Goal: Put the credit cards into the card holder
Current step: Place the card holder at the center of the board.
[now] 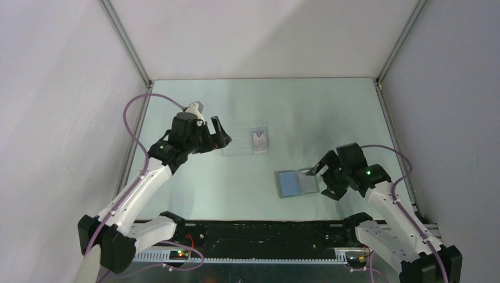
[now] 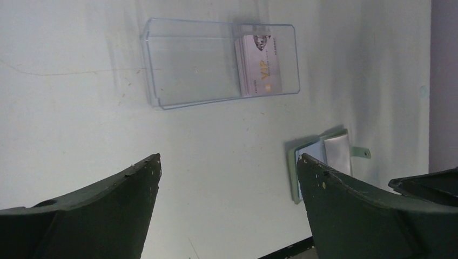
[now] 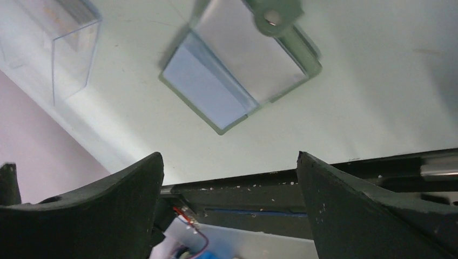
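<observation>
Right gripper (image 3: 229, 159): jaws released and spread wide, dark tapered fingers (image 3: 108, 205) with chipped, speckled edges, nothing between them. Just beyond their tips lies the card holder (image 3: 237, 70), unfolded flat on the desk (image 3: 378, 81). It has a grey-green rim and rounded corners. One leaf is smooth light blue, the other pale and whitish; card or lining, I cannot tell. A round-ended snap tab (image 3: 273, 13) pokes out at the far side.

Left gripper (image 2: 229, 162): jaws gaping too, and empty. Ahead, well apart, sits the clear plastic case (image 2: 189, 65), a glossy rectangular box. Its end off to the jaws' right holds the credit cards (image 2: 259, 65), a thin pale stack lettered "VIP" in gold.
</observation>
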`<control>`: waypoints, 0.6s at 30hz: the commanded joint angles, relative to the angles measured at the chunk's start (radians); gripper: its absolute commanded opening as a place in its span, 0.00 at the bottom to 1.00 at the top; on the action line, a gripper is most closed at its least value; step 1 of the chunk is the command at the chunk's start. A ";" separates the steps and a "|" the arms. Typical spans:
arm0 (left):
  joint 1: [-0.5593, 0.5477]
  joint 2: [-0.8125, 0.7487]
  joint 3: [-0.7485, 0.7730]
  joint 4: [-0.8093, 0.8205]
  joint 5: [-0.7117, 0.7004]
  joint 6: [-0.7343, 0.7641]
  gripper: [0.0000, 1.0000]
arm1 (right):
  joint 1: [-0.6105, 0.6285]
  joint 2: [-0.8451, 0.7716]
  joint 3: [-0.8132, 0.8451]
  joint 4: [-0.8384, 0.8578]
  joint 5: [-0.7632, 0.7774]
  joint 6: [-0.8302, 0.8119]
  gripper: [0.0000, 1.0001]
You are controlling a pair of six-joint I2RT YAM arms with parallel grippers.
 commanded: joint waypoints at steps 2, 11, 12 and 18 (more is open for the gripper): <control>0.001 0.083 0.077 0.017 0.102 -0.012 1.00 | 0.005 0.083 0.157 -0.015 0.048 -0.243 0.94; 0.032 0.259 0.180 -0.079 0.055 0.025 0.99 | 0.087 0.448 0.418 0.089 -0.044 -0.460 0.88; 0.052 0.274 0.191 -0.086 0.057 0.031 0.98 | 0.090 0.477 0.470 0.091 -0.052 -0.479 0.88; 0.108 0.432 0.312 -0.096 0.181 0.096 0.92 | 0.098 0.780 0.704 0.108 -0.156 -0.521 0.82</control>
